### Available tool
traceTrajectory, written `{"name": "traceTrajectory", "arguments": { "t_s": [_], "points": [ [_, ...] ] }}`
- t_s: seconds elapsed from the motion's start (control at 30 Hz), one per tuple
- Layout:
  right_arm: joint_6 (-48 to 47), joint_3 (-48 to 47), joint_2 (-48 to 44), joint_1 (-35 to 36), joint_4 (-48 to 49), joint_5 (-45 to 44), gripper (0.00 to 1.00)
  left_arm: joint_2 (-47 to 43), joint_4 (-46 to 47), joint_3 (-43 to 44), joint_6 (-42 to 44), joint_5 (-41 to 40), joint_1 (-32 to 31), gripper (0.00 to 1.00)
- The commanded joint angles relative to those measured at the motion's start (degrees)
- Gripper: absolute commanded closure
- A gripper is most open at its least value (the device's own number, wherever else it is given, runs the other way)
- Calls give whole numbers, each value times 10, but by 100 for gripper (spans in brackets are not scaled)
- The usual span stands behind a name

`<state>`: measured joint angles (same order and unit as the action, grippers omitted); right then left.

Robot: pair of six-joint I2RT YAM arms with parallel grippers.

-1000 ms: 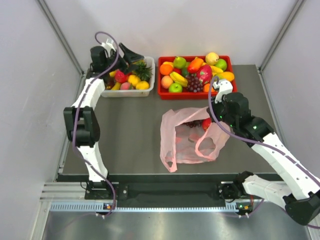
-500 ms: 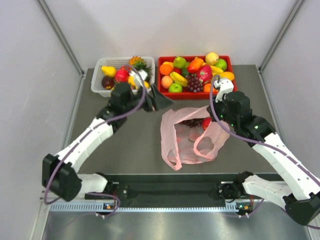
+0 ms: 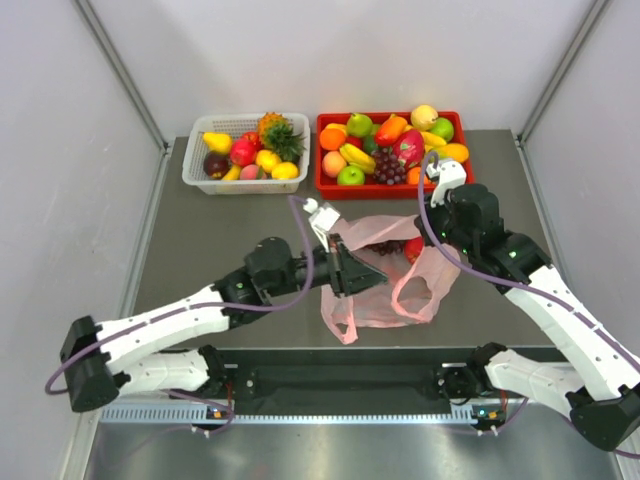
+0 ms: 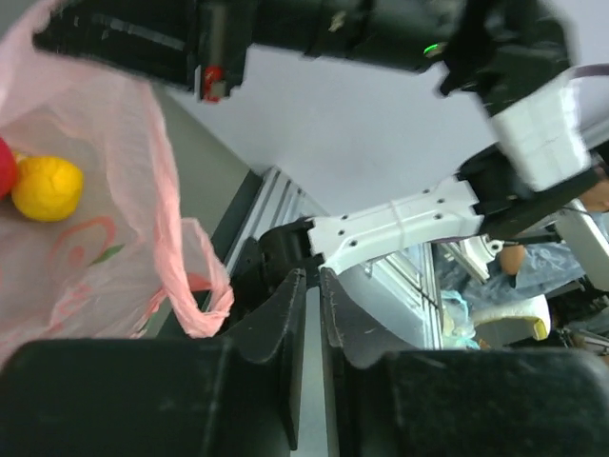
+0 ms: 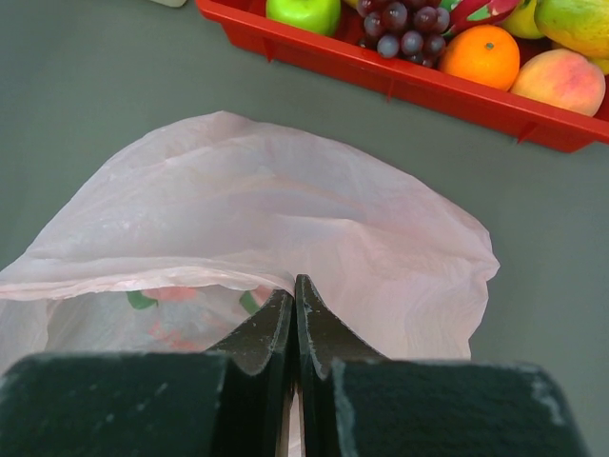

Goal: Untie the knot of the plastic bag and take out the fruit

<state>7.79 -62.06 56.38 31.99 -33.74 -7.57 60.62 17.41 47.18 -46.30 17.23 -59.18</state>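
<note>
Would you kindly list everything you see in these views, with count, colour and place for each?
table: one, dark grey, beneath everything
white basket: one, white, back left, holding mixed fruit
red tray: one, red, back, right of basket, holding mixed fruit
plastic bag: one, pink, table centre, mouth open
grapes: one bunch, dark purple, inside bag
red fruit: one, red, inside bag beside grapes
yellow fruit: one, yellow, inside bag
left pincer: one, black, nearly shut and empty, at bag mouth
right pincer: one, black, shut on bag rim
</note>
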Motion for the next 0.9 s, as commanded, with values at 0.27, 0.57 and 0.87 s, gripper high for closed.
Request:
{"name": "traceTrajectory", "arguments": {
  "t_s": [0.27, 0.57, 0.87],
  "points": [
    [2, -35, -7, -5, -5, 5, 100, 159, 2, 22, 79, -289, -41, 100],
    [4, -28, -6, -5, 2, 10, 100, 325, 15, 66, 51, -405, -41, 83],
    [7, -19, -5, -4, 7, 28, 100, 411, 107, 63, -52, -432, 5, 65]
  ]
}}
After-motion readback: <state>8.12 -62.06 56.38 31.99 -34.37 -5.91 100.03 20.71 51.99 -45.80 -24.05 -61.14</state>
